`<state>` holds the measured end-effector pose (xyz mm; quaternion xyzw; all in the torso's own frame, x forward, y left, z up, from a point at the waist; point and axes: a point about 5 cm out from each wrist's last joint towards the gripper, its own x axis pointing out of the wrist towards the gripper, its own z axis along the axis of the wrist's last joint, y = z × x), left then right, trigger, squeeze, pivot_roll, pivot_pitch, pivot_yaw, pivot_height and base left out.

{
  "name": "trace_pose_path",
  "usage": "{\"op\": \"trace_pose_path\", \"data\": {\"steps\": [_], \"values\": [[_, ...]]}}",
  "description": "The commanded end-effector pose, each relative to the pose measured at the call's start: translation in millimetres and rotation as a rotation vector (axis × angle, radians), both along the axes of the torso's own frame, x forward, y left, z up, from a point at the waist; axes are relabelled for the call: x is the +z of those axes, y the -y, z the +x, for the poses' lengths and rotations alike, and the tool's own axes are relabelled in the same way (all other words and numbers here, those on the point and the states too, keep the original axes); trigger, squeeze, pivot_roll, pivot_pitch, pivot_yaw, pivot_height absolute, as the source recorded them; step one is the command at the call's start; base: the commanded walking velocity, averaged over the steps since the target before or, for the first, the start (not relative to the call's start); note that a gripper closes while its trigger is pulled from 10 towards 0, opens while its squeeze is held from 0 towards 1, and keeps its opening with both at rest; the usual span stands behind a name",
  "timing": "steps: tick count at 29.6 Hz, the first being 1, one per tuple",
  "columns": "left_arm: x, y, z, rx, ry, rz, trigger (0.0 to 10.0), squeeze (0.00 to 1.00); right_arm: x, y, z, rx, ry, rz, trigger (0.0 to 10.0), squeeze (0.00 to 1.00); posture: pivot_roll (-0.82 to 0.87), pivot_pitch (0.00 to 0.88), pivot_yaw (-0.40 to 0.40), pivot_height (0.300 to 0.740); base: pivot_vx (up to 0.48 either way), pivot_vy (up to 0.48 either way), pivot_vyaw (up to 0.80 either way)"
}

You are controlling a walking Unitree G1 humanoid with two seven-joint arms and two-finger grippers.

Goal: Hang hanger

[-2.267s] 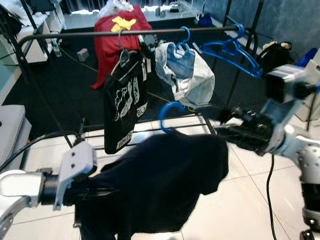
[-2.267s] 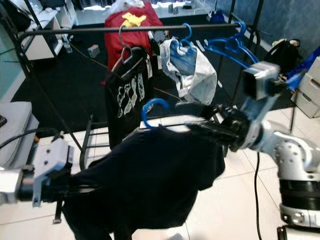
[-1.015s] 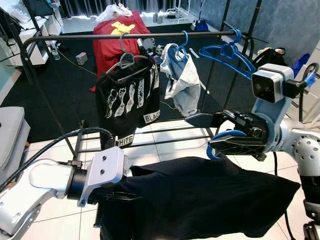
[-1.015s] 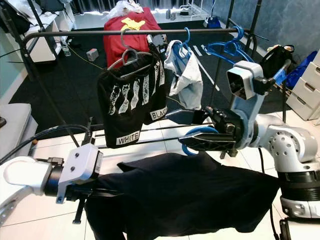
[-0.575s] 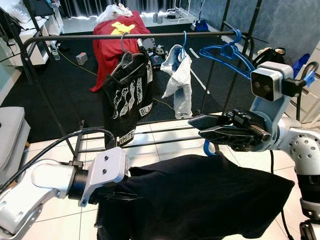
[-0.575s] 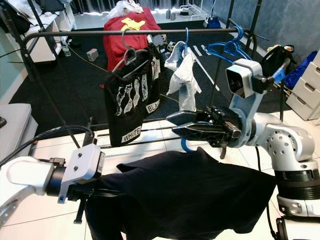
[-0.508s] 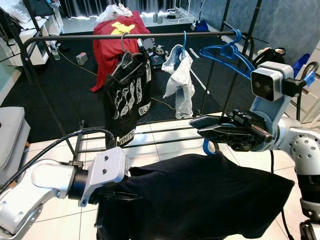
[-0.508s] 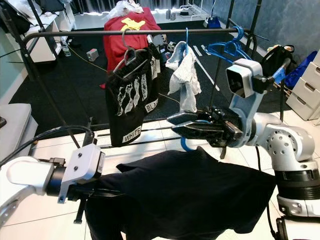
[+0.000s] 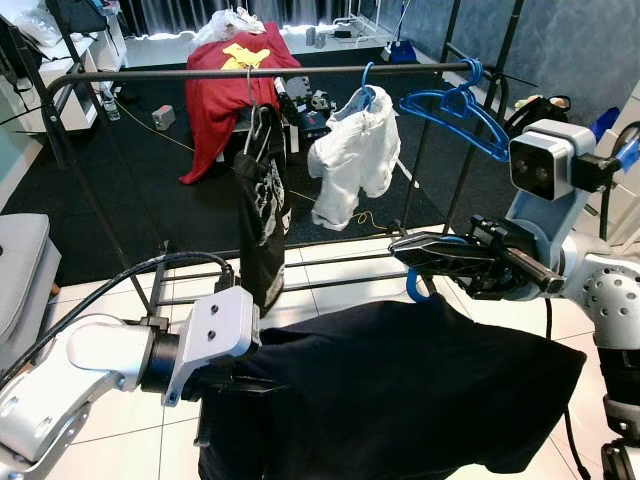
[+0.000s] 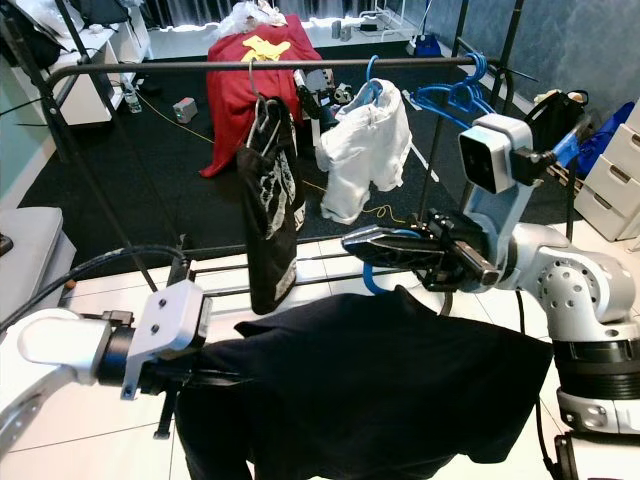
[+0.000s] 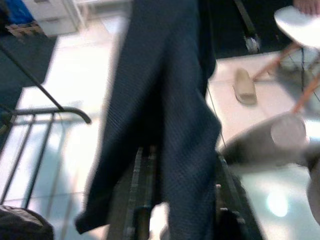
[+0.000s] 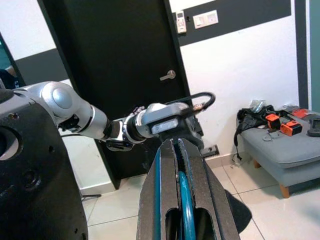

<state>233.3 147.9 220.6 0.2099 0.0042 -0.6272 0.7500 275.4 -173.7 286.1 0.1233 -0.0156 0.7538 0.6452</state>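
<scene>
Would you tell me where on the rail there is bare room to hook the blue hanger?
The rail is bare from its left bend to the black shorts. A shorter gap lies between the white shorts and the empty hangers. Black shorts to white shorts is bare too. The right gripper holds the blue hanger below.

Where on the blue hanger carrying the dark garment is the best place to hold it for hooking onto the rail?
Grip the blue hanger at the neck just under its hook, coming from the robot's right, not on the hook itself as the right gripper does. A grip at the neck leaves the hook free for the rail, while the dark garment covers the shoulders. The left gripper supports the cloth's far side.
</scene>
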Motion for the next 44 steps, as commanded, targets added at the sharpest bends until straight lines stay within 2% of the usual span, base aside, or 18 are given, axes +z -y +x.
{"op": "trace_pose_path", "data": {"steps": [1,6,10,12,13,14,18,23,24,25,30,34,37,39,44], "values": [[6,-4.0,3.2,0.026,-0.001,-0.061,10.0,1.00,4,-2.2,0.3,-0.002,0.027,-0.010,0.0,0.00,-0.09,0.041,0.020,0.740,0.000,0.000,0.00],[2,-13.7,3.5,0.062,-0.038,-0.111,10.0,1.00,12,3.6,0.9,-0.034,0.061,0.012,0.0,0.00,-0.09,0.043,0.021,0.740,0.000,0.000,0.00],[-19,-26.5,3.0,0.173,-0.069,-0.145,10.0,1.00,24,14.2,-3.7,-0.070,0.100,0.045,0.0,0.00,-0.09,0.049,0.023,0.740,0.000,0.000,0.00],[-22,-28.5,3.4,0.193,-0.071,-0.149,10.0,1.00,25,15.2,-4.4,-0.073,0.105,0.047,0.0,0.00,-0.09,0.049,0.023,0.740,0.000,0.000,0.00],[-31,-32.4,4.8,0.234,-0.084,-0.148,10.0,0.00,27,16.9,-5.1,-0.081,0.112,0.053,0.0,0.00,-0.09,0.051,0.026,0.740,0.000,0.000,0.00],[-38,-35.2,5.6,0.268,-0.098,-0.154,10.0,0.00,29,18.2,-5.3,-0.089,0.117,0.058,0.0,0.00,-0.09,0.052,0.025,0.740,0.000,0.000,0.00],[-48,-36.4,8.1,0.324,-0.115,-0.187,10.0,0.00,30,19.1,-5.6,-0.097,0.124,0.062,0.0,0.00,-0.09,0.052,0.025,0.740,0.000,0.000,0.00],[-50,-32.6,14.9,0.382,-0.107,-0.247,10.0,0.00,33,18.4,-5.8,-0.100,0.135,0.066,0.0,0.00,-0.09,0.050,0.024,0.740,0.000,0.000,0.00],[-50,-32.9,17.7,0.406,-0.094,-0.248,6.2,0.00,34,18.5,-5.7,-0.101,0.137,0.069,0.0,0.00,-0.10,0.051,0.025,0.740,0.000,0.000,0.00],[-51,-33.4,19.2,0.415,-0.094,-0.246,0.0,0.00,34,18.5,-5.7,-0.102,0.139,0.070,0.0,0.00,-0.09,0.050,0.023,0.740,0.000,0.000,0.00],[-50,-41.0,19.7,0.427,-0.083,-0.223,0.0,0.00,35,18.4,-4.5,-0.116,0.145,0.070,0.0,0.00,-0.10,0.050,0.021,0.740,0.000,0.000,0.00],[-45,-58.1,20.7,0.464,-0.049,-0.182,0.0,0.00,35,18.2,-2.8,-0.136,0.152,0.071,0.0,0.00,-0.09,0.049,0.022,0.740,0.000,0.000,0.00],[-45,-58.1,20.7,0.464,-0.049,-0.182,0.0,0.00,35,18.2,-2.8,-0.136,0.152,0.071,0.0,0.00,-0.09,0.049,0.022,0.740,0.000,0.000,0.00],[-40,-71.5,18.9,0.494,-0.022,-0.141,0.0,0.00,38,20.6,0.4,-0.176,0.170,0.076,0.0,0.00,-0.09,0.045,0.024,0.740,0.000,0.000,0.00],[-40,-73.3,18.4,0.502,-0.015,-0.132,0.0,0.00,40,23.0,1.6,-0.199,0.176,0.071,0.0,0.00,-0.09,0.043,0.023,0.740,0.000,0.000,0.00]]}}
